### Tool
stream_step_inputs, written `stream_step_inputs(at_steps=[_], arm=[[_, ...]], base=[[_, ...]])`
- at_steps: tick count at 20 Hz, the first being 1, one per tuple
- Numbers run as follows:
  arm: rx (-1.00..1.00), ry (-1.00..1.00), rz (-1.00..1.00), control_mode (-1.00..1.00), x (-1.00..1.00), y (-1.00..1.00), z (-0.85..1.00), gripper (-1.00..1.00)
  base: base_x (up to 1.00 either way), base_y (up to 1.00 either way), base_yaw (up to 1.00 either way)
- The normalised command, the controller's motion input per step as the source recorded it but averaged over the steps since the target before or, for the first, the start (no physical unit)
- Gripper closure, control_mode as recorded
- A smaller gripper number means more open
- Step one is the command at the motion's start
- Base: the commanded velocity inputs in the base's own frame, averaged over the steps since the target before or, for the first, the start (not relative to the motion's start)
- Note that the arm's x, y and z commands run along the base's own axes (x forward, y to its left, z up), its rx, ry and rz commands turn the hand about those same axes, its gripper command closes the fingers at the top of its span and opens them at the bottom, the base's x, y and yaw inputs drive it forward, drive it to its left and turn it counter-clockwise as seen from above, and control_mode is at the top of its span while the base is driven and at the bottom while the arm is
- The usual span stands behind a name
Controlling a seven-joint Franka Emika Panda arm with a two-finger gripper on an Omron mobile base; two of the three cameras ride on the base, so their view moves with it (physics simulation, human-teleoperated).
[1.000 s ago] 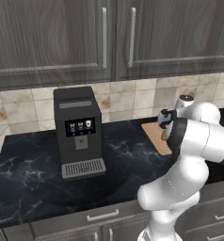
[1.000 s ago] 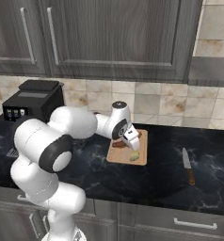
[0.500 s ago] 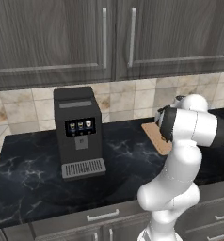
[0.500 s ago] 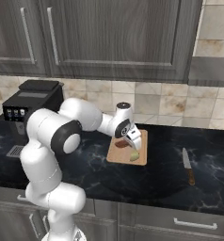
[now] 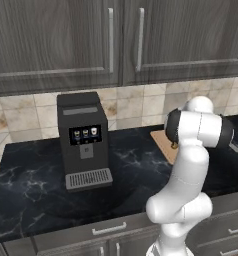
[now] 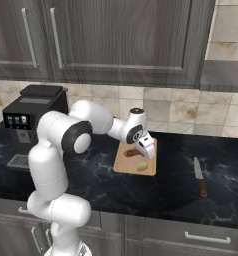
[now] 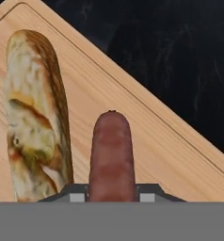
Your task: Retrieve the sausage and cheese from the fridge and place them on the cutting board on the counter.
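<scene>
I'm hovering the gripper (image 6: 145, 150) low over the cutting board (image 7: 147, 141), jaws seemingly pinching the sausage (image 7: 112, 157), to lay it beside the bread stick (image 7: 36, 117).

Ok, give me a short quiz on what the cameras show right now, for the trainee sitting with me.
1. True or false: the knife lies on the cutting board.
2. Fill in the blank: the cheese rests on the ____.
3. Which thing sits between the finger tips of the gripper in the hand view? A. the sausage B. the cheese C. the knife

Key: 1 false, it lies on the counter off to one side of the board; 2 cutting board; 3 A.
</scene>
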Motion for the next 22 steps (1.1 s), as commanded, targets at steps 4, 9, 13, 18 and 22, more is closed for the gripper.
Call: stream_step_inputs(at_steps=[4,9,13,18,22], arm=[[0.00,0.00,0.00,-1.00,0.06,0.00,0.00,-1.00],[0.00,0.00,0.00,-1.00,0.00,-0.01,0.00,-1.00],[0.00,-0.03,0.00,-1.00,0.00,0.00,0.15,-1.00],[-0.04,-0.12,0.00,-1.00,-0.27,0.08,0.32,-1.00],[-0.06,-0.22,0.00,-1.00,-0.60,0.13,0.30,-1.00]], base=[[0.00,0.00,0.00],[0.00,0.00,0.00],[0.00,0.00,0.00],[0.00,0.00,0.00],[0.00,0.00,0.00]])
